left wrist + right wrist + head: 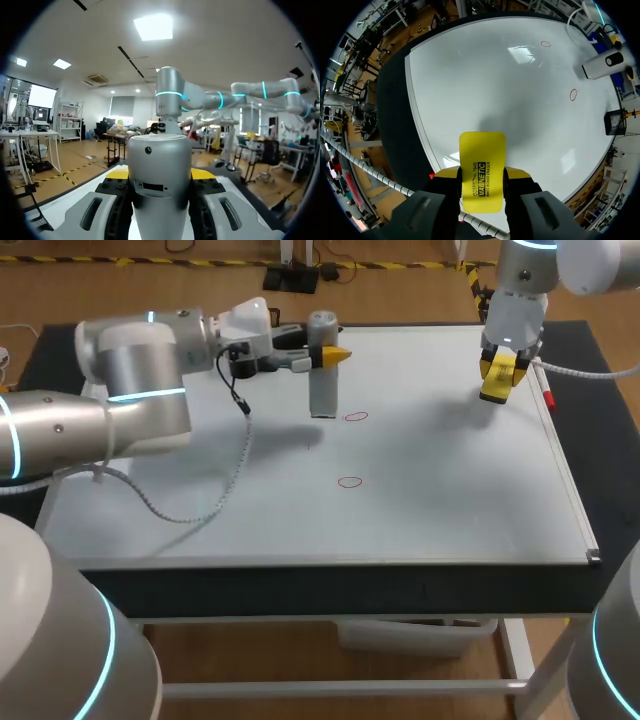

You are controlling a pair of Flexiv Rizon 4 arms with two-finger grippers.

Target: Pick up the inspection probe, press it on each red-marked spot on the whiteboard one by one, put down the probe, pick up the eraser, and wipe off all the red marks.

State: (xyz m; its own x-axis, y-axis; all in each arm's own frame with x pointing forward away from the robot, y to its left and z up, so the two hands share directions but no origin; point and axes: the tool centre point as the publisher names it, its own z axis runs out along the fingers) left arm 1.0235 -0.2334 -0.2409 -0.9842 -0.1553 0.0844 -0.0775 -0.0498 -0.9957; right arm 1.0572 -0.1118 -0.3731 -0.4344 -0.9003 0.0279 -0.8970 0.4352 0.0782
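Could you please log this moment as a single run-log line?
left end effector: shut on probe, upright beside far red mark | right end effector: shut on eraser above whiteboard | near red mark also unwiped

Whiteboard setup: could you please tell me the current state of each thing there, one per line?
inspection probe: upright, held in the left claw, lower end beside the far red mark.
eraser: held in the right claw, raised above the whiteboard.
far red mark: not wiped.
near red mark: not wiped.
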